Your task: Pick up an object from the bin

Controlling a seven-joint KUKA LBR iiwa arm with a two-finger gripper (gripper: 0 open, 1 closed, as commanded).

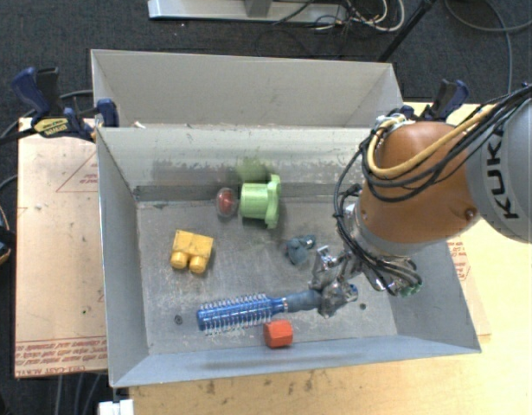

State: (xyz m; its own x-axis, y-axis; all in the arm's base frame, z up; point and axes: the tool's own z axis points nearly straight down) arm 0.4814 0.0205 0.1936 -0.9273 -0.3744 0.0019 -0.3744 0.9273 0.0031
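My gripper is low in the bin's front right part, right at the handle end of a blue hairbrush. The brush lies along the front of the floor, bristles to the left. Its handle reaches the fingertips; whether they grip it is hidden. A small grey-blue lump lies just left of and behind the gripper. An orange-red cube sits in front of the brush near the front wall.
A green cup-like block and a small red ball lie by the back wall. A yellow double-stud brick sits on the left. The arm's orange cover hangs over the right side.
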